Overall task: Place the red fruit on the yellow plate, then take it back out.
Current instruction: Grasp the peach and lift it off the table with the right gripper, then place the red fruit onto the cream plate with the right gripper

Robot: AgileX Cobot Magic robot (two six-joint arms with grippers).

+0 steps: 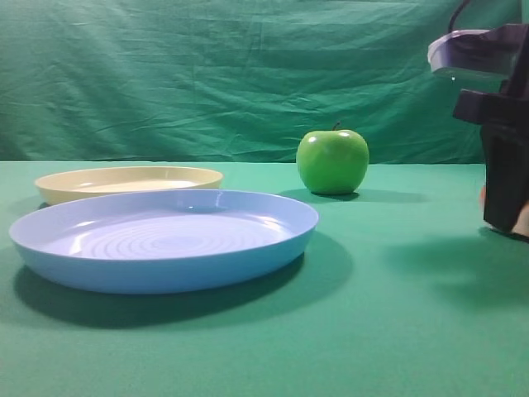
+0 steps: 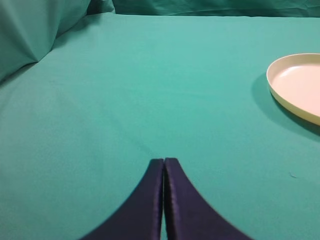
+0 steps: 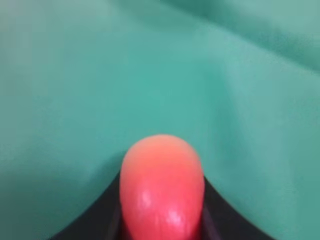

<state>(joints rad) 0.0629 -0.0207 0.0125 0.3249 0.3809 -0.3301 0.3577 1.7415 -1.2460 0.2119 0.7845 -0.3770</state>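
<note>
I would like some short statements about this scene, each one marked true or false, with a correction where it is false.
1. The red fruit sits between the fingers of the right gripper. True.
2. The yellow plate already holds the red fruit. False: the plate is empty.
3. The left gripper has its fingers pressed together over bare cloth. True.
4. The green apple lies in the blue plate. False: it stands on the green cloth, behind and to the right of that plate.
5. The blue plate is nearer to the high camera than the yellow plate. True.
</note>
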